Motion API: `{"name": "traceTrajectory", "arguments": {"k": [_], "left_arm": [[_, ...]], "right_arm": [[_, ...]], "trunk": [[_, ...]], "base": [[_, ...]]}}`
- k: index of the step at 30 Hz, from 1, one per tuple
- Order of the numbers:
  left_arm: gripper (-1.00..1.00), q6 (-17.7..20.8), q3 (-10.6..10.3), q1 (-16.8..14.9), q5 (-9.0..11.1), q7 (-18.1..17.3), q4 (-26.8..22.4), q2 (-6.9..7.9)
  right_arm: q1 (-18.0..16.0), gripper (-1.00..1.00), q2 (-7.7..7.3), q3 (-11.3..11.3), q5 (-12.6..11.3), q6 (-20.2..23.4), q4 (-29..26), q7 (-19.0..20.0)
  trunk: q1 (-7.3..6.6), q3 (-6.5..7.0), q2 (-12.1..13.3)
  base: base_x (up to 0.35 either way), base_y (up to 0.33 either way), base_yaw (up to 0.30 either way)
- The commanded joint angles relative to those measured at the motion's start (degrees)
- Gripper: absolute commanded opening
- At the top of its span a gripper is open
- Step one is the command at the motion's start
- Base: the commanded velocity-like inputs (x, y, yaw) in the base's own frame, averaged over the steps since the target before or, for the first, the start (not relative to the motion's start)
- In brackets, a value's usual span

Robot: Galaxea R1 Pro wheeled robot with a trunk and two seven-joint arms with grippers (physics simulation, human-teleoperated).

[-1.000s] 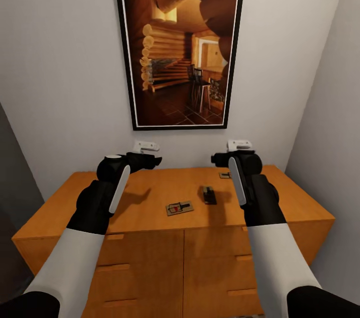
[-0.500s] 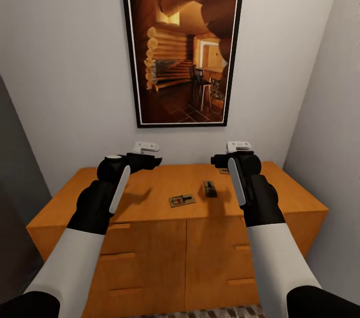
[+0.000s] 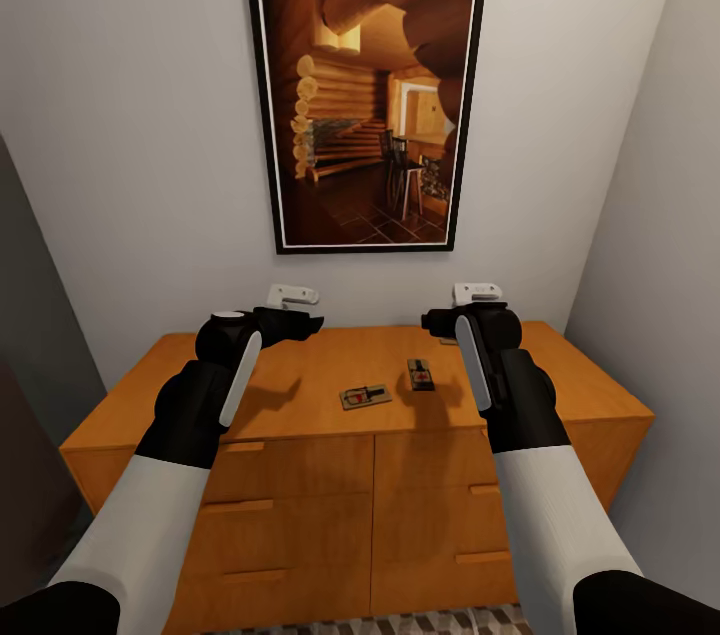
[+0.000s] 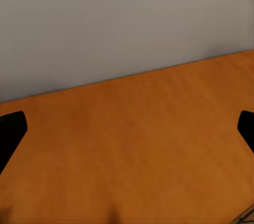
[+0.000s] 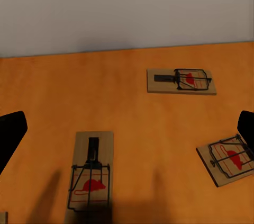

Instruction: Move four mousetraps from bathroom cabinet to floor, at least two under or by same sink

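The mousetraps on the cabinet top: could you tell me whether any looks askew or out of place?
None is damaged or tipped; each mousetrap lies flat on the cabinet. They are unaligned: one lies crosswise near the wall, another lengthwise, and two sit slanted.

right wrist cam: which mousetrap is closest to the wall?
The mousetrap lying crosswise near the cabinet top's back edge; the other three sit closer to the claw.

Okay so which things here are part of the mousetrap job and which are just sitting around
Part of the job:
- mousetrap nearest the front edge
- mousetrap behind it
- mousetrap by the wall
- mousetrap on the right
- cabinet they lie on
- patterned floor, where they go
- left gripper, right gripper, both open

Just there:
- framed picture
- wall
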Motion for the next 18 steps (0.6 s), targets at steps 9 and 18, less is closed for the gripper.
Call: {"name": "traceTrajectory", "arguments": {"k": [9,18], "left_arm": [[1.00,0.32,0.03,-0.04,0.07,-0.04,-0.01,-0.01],[1.00,0.30,0.04,-0.04,0.09,0.01,0.00,-0.01]], "right_arm": [[-0.05,1.00,0.00,0.05,-0.04,0.26,0.02,-0.15],[-0.05,1.00,0.00,-0.03,-0.08,0.26,0.07,-0.10]], "trunk": [[0.00,-0.07,-0.04],[0.00,-0.07,-0.04]], "base": [[-0.003,0.001,0.000],[0.000,0.000,0.000]]}}
